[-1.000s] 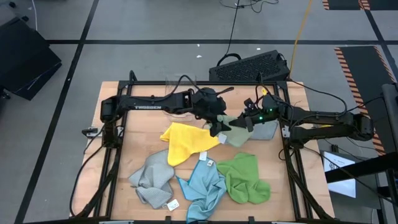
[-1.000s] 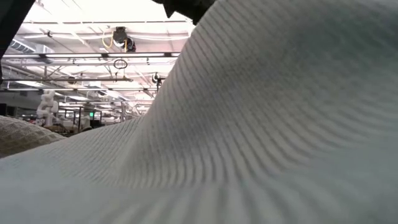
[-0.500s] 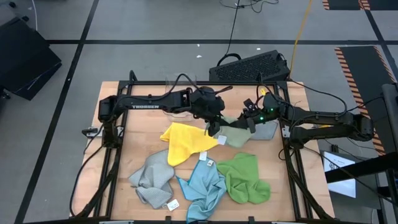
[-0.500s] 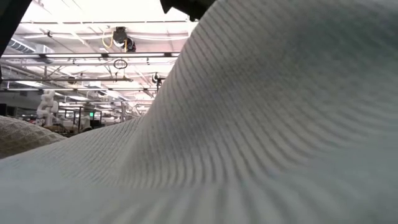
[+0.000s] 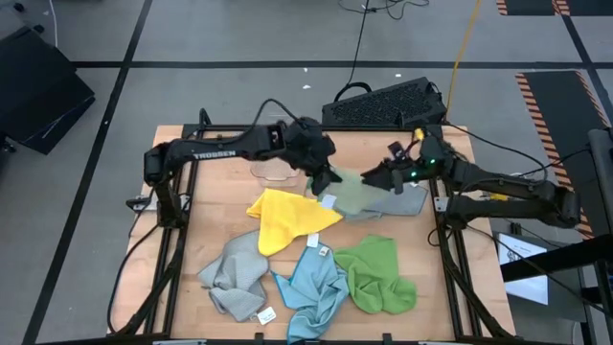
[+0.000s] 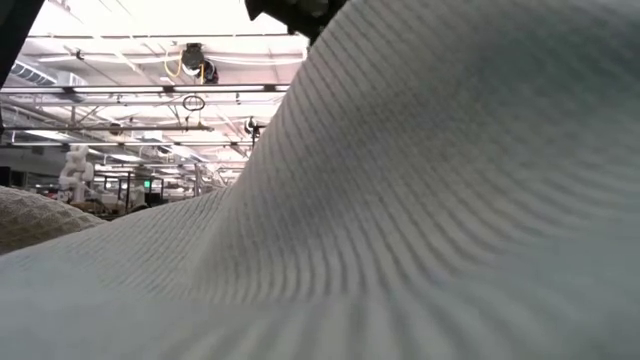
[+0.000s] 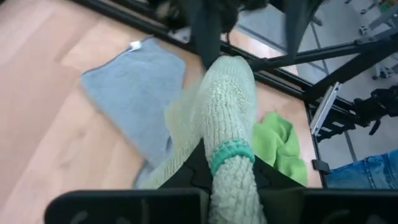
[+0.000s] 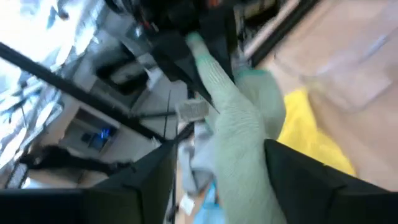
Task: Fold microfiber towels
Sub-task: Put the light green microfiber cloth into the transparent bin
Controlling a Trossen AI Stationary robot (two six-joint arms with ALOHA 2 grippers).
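L pincer (image 5: 324, 180) clenched on pale green towel (image 5: 352, 196) at far centre of surface (image 5: 220, 225), cloth trailing right toward R pincer (image 5: 383, 178) (released, fingers apart, cloth lying between them), grey towel (image 5: 414, 201) just beyond.

Left gripper (image 7: 231, 186) is pinching the pale green towel (image 7: 225, 99), which is bunching into a ridge rising away from the fingers. A grey towel (image 7: 134, 90) is lying flat on the tabletop (image 7: 43, 112); a bright green towel (image 7: 281, 146) is lying beyond.
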